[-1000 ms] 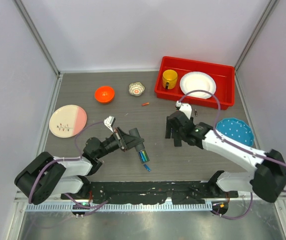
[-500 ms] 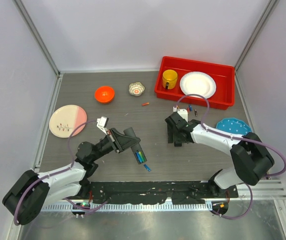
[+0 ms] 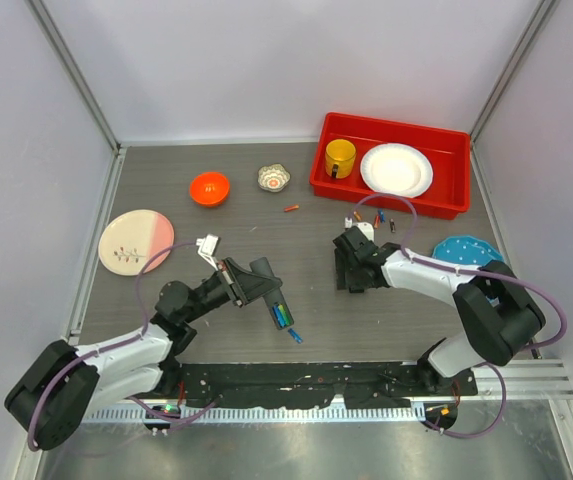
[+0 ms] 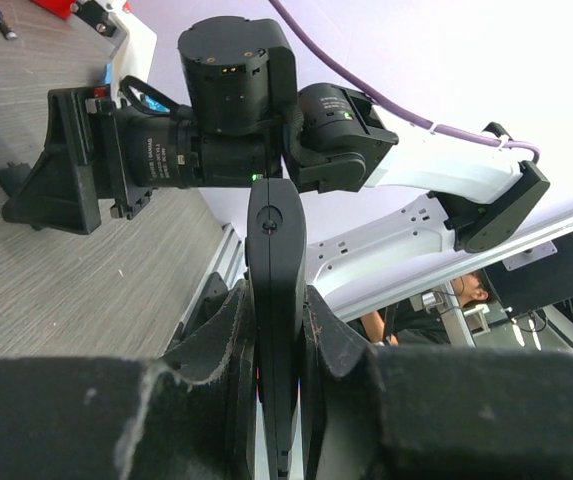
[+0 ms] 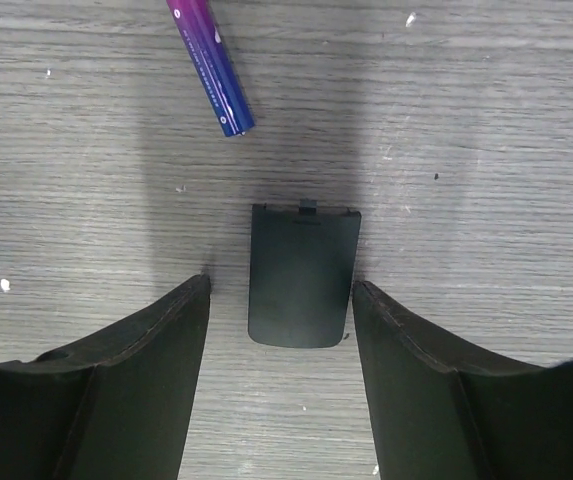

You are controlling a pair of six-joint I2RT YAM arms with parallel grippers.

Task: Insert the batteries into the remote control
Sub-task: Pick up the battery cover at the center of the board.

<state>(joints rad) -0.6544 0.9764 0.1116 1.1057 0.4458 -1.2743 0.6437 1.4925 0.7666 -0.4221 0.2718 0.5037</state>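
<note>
My left gripper (image 3: 269, 297) is shut on the black remote control (image 3: 277, 307) and holds it above the table, its recess up with blue and green batteries (image 3: 283, 316) in it. In the left wrist view the remote (image 4: 276, 260) stands edge-on between my fingers (image 4: 228, 330). A blue battery (image 3: 295, 336) lies just below it. My right gripper (image 3: 350, 274) is open, its fingers down on either side of a flat black battery cover (image 5: 301, 275) on the table. A purple-blue battery (image 5: 211, 70) lies just beyond it. Loose batteries (image 3: 378, 219) lie near the red tray, and an orange-red one (image 3: 291, 208) lies mid-table.
A red tray (image 3: 338, 185) at the back right holds a yellow cup (image 3: 341, 157) and a white plate (image 3: 396, 169). An orange bowl (image 3: 209, 188), a small foil cup (image 3: 274, 178), a pink plate (image 3: 136, 241) and a blue plate (image 3: 469, 249) stand around.
My left gripper has shifted slightly left with the remote still in it. My right arm has folded in, and the gripper stays over the cover.
</note>
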